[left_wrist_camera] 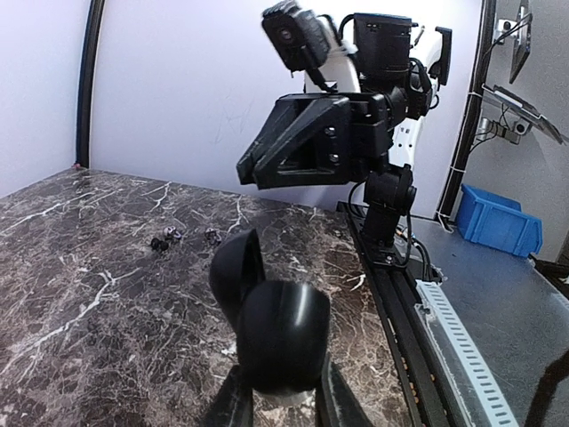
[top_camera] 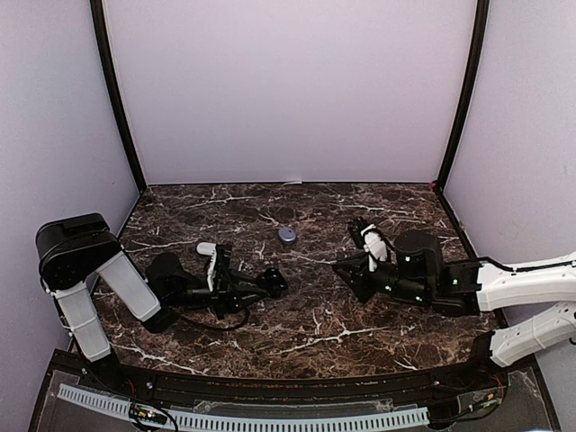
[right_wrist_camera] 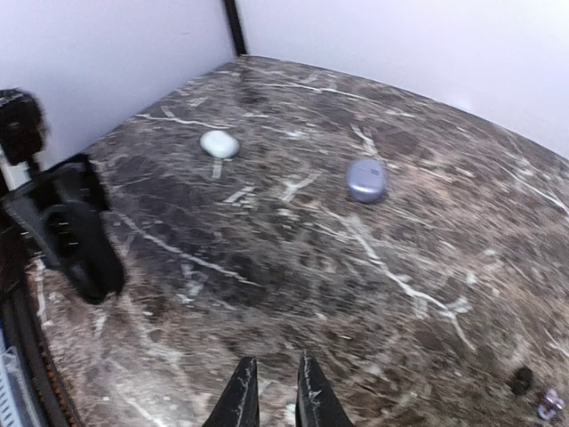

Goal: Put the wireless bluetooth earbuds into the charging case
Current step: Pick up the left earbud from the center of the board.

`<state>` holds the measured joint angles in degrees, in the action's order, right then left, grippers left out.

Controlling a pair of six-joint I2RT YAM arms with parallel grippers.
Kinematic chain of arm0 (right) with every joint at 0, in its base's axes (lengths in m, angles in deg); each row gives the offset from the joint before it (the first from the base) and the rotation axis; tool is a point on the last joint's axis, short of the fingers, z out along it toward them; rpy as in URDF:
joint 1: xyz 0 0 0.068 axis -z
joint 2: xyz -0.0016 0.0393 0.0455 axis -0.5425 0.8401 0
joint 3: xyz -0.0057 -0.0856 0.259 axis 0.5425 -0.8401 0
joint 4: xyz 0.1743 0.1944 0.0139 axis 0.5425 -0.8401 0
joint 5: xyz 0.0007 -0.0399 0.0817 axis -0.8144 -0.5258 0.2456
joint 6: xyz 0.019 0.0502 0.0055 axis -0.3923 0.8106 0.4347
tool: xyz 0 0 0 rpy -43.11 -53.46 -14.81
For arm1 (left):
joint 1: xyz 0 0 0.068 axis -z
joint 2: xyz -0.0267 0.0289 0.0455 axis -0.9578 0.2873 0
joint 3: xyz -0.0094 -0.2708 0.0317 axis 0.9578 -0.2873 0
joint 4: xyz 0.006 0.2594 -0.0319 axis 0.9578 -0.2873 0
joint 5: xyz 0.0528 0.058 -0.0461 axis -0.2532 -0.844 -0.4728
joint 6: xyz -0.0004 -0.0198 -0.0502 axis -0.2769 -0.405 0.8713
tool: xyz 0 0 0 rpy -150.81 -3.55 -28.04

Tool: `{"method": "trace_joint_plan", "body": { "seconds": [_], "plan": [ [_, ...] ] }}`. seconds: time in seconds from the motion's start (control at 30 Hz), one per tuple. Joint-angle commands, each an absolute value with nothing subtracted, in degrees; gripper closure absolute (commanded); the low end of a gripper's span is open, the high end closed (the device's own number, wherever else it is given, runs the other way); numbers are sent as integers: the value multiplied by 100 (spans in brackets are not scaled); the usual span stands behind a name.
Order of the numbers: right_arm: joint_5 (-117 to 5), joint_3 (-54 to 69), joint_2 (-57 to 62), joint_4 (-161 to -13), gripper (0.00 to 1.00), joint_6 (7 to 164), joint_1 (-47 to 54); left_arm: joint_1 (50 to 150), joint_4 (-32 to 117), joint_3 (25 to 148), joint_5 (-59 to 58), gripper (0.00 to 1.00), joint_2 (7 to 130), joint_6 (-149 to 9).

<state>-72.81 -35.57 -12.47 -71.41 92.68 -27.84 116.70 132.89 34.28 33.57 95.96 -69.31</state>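
My left gripper (top_camera: 266,283) is shut on a black charging case (left_wrist_camera: 283,334) with its lid (left_wrist_camera: 234,271) open, well above the table; it also shows in the right wrist view (right_wrist_camera: 84,267). My right gripper (right_wrist_camera: 272,396) has its fingers nearly together with a narrow gap and nothing seen between them. It faces the left gripper from the right (top_camera: 346,270). Tiny earbuds (left_wrist_camera: 162,242) lie on the marble beyond the black case, with more (left_wrist_camera: 212,236) beside them. Two show at the right wrist view's lower right (right_wrist_camera: 523,380).
A white case (top_camera: 206,248) lies shut behind the left gripper, also in the right wrist view (right_wrist_camera: 219,143). A purple case (top_camera: 287,235) lies shut at mid-table, also in the right wrist view (right_wrist_camera: 366,180). Purple walls close the table on three sides.
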Motion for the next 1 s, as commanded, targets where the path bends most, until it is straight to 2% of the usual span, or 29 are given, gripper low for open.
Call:
{"method": "trace_joint_plan", "body": {
  "seconds": [0.0,0.23,0.5,0.97],
  "plan": [
    [-8030,-3574,-1558,-8465,85,9810,-2117,11696,13446,3373,3220,83,9612,-7257],
    [-8130,-3526,-1731,-9481,83,10294,-1157,11758,13158,3425,3030,83,9660,-7525],
    [-7766,-3221,-996,-9833,81,10574,-275,11856,13175,3432,2938,83,9711,-7620],
    [-7804,-2233,584,-9878,82,10401,119,11892,13064,3417,2887,83,9598,-7752]
  ]
}}
